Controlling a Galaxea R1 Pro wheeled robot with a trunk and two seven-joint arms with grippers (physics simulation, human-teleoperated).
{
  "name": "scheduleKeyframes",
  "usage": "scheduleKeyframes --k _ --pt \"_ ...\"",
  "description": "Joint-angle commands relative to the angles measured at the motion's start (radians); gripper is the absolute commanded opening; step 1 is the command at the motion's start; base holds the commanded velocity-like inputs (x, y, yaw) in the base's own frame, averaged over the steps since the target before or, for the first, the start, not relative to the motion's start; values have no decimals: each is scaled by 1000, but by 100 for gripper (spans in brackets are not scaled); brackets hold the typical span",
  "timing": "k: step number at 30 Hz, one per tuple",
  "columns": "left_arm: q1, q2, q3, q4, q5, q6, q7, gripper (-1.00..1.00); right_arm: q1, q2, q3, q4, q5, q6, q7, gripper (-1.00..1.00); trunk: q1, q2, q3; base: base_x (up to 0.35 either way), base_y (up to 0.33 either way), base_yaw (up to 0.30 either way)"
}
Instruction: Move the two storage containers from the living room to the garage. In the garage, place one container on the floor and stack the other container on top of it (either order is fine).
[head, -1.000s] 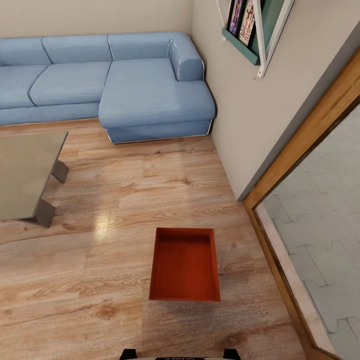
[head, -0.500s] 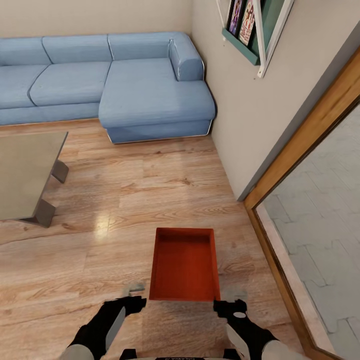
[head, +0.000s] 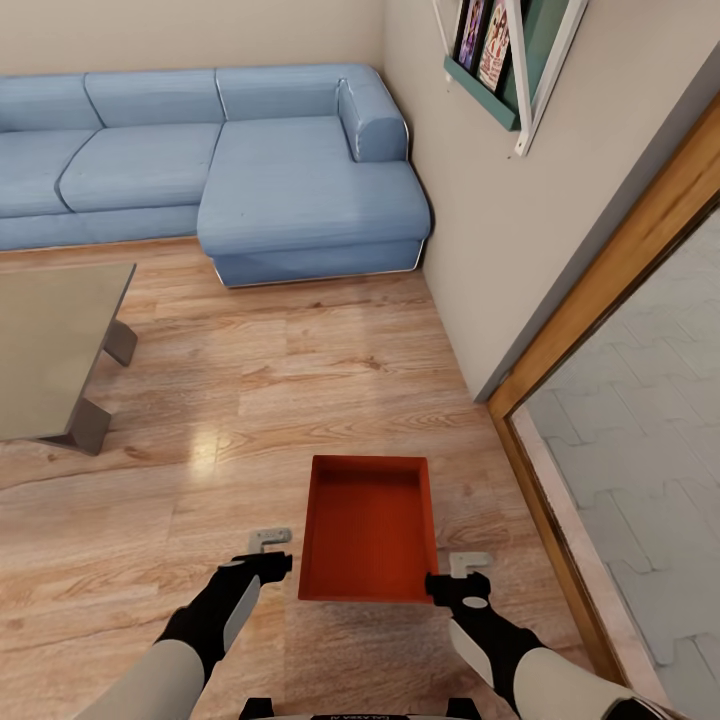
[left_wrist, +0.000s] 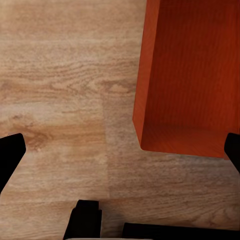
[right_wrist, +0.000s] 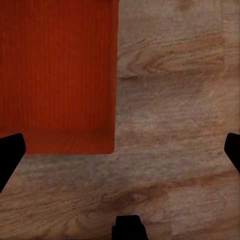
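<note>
One orange-red storage container (head: 368, 528) lies open-top and empty on the light wood-plank floor of the living room. My left gripper (head: 268, 542) hovers beside its near left corner, and my right gripper (head: 469, 564) beside its near right corner. Both are open and hold nothing. In the left wrist view the storage container (left_wrist: 192, 75) has its near corner between the wide-spread fingers of the left gripper (left_wrist: 120, 155). The right wrist view shows the same for the storage container (right_wrist: 57, 75) and the right gripper (right_wrist: 120, 152). The garage is out of view.
A blue sectional sofa (head: 250, 170) fills the far side. A grey coffee table (head: 50, 350) stands at the left. A beige wall (head: 480, 250) with a magazine shelf (head: 495, 60) and a wood-framed glass door (head: 600, 330) close off the right.
Both arms have risen into view from the bottom edge and reached forward, ending on either side of the container's near end. The container and the camera have not moved.
</note>
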Motion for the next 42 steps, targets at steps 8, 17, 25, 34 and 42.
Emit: scheduleKeyframes --k 8,17,25,34,42 --pt "0 -2 1 -9 8 0 12 100 -1 -7 11 -2 -10 -3 -8 100 8 -14 -7 0 0 0" --pt "0 0 2 -9 9 0 12 100 -1 -8 11 -5 -10 -3 -8 100 42 -77 -35 0 0 0" --pt "0 -2 2 -9 9 0 12 100 -1 -9 11 -12 -10 -4 -8 100 65 -119 -54 0 0 0" --pt "0 -2 2 -10 9 -1 13 100 -1 -11 12 -14 -9 -4 -4 100 65 -119 -54 0 0 0" --pt "0 -3 1 -14 7 1 9 100 -1 -12 13 -14 -8 -5 -7 100 65 -119 -54 98 0 0"
